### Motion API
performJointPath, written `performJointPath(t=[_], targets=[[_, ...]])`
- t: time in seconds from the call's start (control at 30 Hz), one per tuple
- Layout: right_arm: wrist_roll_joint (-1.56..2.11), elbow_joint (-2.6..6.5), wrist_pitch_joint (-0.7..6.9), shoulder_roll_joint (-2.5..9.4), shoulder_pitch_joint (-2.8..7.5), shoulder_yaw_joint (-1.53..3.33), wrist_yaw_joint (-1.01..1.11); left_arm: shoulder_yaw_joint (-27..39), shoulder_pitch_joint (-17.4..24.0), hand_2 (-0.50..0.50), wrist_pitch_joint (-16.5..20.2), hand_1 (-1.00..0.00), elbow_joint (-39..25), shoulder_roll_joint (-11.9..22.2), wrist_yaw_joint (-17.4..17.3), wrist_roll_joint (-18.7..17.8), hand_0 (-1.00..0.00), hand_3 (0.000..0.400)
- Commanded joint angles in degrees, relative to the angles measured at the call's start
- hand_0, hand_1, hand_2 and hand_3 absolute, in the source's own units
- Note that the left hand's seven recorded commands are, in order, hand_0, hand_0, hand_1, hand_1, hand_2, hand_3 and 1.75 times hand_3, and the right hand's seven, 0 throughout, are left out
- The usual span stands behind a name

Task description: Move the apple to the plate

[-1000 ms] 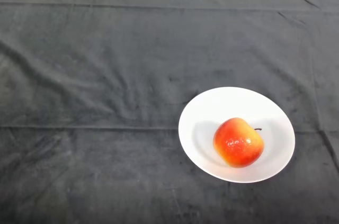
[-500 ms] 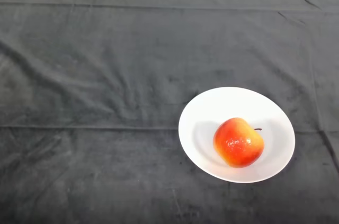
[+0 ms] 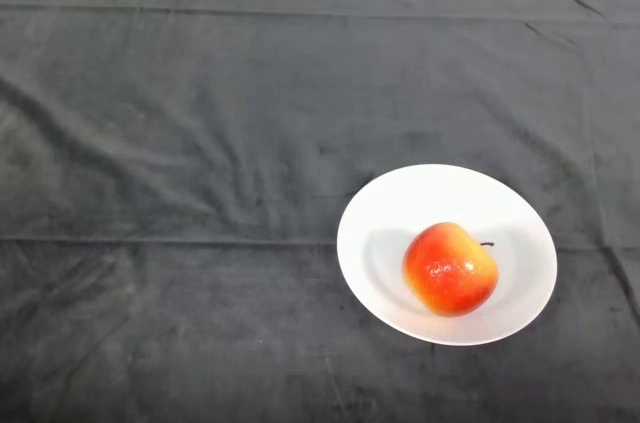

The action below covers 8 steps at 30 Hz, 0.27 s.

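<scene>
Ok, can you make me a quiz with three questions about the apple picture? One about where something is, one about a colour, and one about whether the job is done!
1. Where is the apple?
A. On the dark cloth, left of the plate
B. On the plate
C. Beside the plate, touching its rim

2. What colour is the plate?
A. White
B. Blue
C. Green

3. How does the apple lie?
A. Cut in halves
B. Whole, with its stem pointing to the right
C. Whole, under a cover

Answers:
1. B, the apple rests inside the plate's rim, a little right of its middle.
2. A, the plate shows plain white against the dark cloth.
3. B, the fruit is in one piece and a short dark stem sticks out on its right side.
</scene>
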Motion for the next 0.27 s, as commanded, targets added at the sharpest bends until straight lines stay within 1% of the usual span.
performJointPath(t=[0.03, 0.27], targets=[[1.03, -0.20, -0.47, -1.02, -0.80, -0.19, 0.03, 1.7, -0.5, 0.00, 0.7, 0.00, -1.5, 0.4, -0.4, 0.3, 0.00, 0.000], [1.03, -0.21, -0.47, -1.01, -0.80, -0.19, 0.03, 2.0, -0.6, 0.00, 0.8, 0.00, -1.5, 0.3, -0.6, 0.6, 0.00, 0.000]])
